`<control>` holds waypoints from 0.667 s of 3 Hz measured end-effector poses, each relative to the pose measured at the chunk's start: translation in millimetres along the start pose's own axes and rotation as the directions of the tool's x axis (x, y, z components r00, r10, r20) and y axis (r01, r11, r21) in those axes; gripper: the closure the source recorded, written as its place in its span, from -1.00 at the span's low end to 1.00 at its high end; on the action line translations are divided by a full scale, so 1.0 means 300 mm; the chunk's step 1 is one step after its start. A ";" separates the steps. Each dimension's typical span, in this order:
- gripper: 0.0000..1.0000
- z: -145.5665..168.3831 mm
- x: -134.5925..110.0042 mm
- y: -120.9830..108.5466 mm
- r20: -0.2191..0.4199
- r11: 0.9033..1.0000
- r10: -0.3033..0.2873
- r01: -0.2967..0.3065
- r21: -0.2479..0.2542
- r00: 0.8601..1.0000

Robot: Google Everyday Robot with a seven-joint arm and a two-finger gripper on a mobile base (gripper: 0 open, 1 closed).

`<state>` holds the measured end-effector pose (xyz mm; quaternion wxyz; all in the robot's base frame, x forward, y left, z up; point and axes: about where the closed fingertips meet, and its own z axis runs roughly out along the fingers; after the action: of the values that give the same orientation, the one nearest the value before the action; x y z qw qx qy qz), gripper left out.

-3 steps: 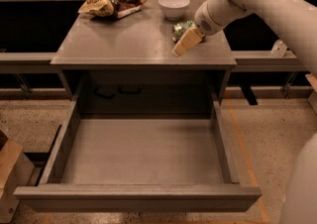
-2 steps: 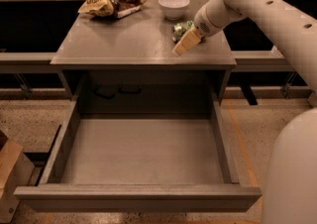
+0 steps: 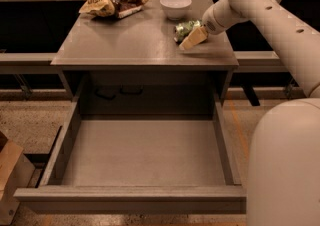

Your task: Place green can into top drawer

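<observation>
The green can point(image 3: 184, 28) is on the right part of the grey table top point(image 3: 125, 40), just in front of the white bowl. My gripper point(image 3: 192, 38) reaches in from the right and sits right against the can's near side, low over the table, hiding part of it. The top drawer point(image 3: 130, 199) is pulled wide open below the table's front edge, and its floor is bare.
A white round bowl point(image 3: 175, 5) stands at the back of the table next to the can. A yellow-and-brown snack bag point(image 3: 114, 2) lies at the back left. A brown cardboard piece point(image 3: 10, 180) is on the floor left of the drawer. My robot body point(image 3: 285, 170) fills the lower right.
The arm's forearm has swung a little and my body now fills more of the lower right. The gripper and can stay at about the same spot on the table.
</observation>
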<state>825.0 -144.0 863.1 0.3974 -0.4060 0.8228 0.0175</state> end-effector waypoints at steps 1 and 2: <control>-1.00 0.055 -0.003 -0.039 0.021 1.000 0.028 -0.028 0.004 0.999; -1.00 0.109 -0.040 -0.029 0.056 0.999 0.032 -0.031 -0.022 0.998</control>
<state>856.1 -130.4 851.1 0.4159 -0.3965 0.8172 0.0437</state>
